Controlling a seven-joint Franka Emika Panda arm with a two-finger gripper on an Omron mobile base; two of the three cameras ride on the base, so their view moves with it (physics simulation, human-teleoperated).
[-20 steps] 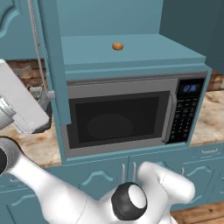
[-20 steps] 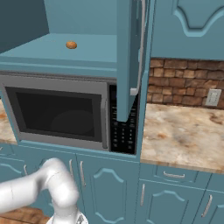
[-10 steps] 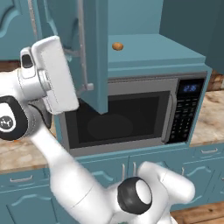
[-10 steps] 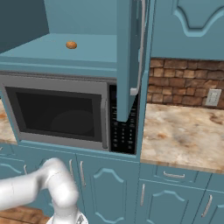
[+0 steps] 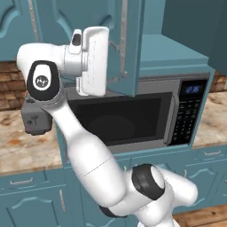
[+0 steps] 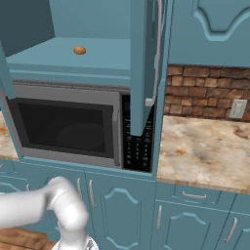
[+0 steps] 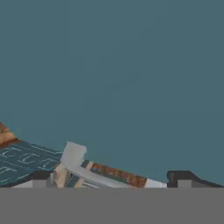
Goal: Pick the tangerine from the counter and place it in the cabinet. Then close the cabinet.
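Cabinet door (image 5: 126, 44) over tangerine (image 6: 79, 50)

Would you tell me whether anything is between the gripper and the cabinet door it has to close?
Nothing visible is. The open gripper faces the teal left door of the cabinet directly, its silver handle just ahead of the fingers. The tangerine already sits inside.
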